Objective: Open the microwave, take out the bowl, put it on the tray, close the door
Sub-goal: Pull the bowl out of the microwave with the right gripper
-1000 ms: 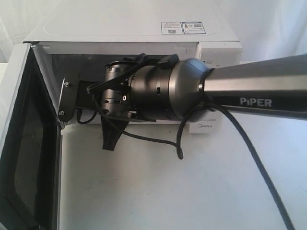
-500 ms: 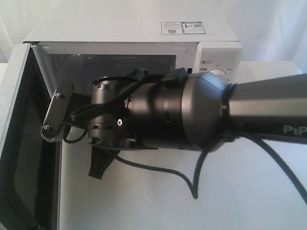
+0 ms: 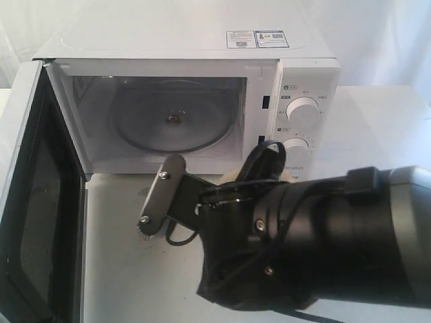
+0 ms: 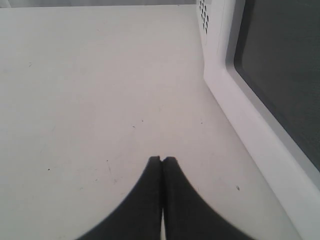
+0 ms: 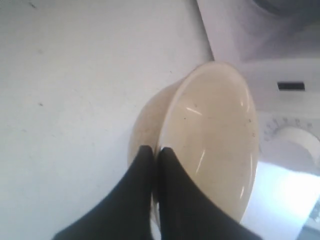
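Note:
The white microwave (image 3: pixel 182 40) stands with its door (image 3: pixel 30 195) swung wide to the left. Its cavity holds only the clear glass turntable (image 3: pixel 168 121). The cream bowl (image 5: pixel 215 135) is outside the oven, tilted on edge in front of the dial panel. My right gripper (image 5: pixel 155 150) is shut on its rim, one finger inside and one outside. In the exterior view my right arm (image 3: pixel 316 242) hides nearly all of the bowl; a cream sliver (image 3: pixel 230 177) shows. My left gripper (image 4: pixel 161 159) is shut and empty above the table, beside the door (image 4: pixel 235 110). No tray is in view.
Two round dials (image 3: pixel 304 111) sit on the microwave's right panel. The white tabletop (image 3: pixel 135 269) stretches in front of the oven. The open door's dark window (image 4: pixel 285 65) runs close along my left gripper's side. A black cable loops off the right wrist.
My right arm has drawn back out of the cavity and towards the camera with the bowl in its grip. The turntable, hidden before, now shows.

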